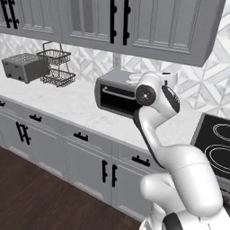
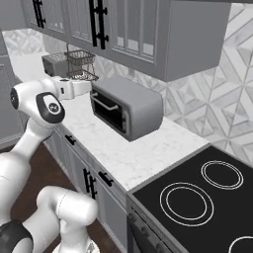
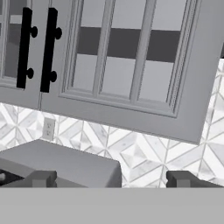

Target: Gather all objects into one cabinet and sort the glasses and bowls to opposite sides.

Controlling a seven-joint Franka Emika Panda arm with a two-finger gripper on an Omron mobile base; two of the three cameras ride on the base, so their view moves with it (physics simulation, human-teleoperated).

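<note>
End effector (image 3: 111, 178) released, nothing held, raised above the toaster oven (image 3: 61, 164), aimed up at the closed upper cabinet doors (image 3: 127, 57), likely to open them.

— How does the arm stand?
— It rises, bends at the elbow and reaches forward.
— And the gripper (image 3: 112, 178)?
— Its two fingers (image 3: 41, 178) stand wide apart, holding nothing.

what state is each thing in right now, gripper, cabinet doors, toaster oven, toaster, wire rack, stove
gripper: open, holding nothing
upper cabinet doors: shut
toaster oven: door shut, standing on the counter
toaster: upright, slots look empty
wire rack: upright, both baskets empty
stove: burners dark, nothing on them
lower cabinet doors: shut
</note>
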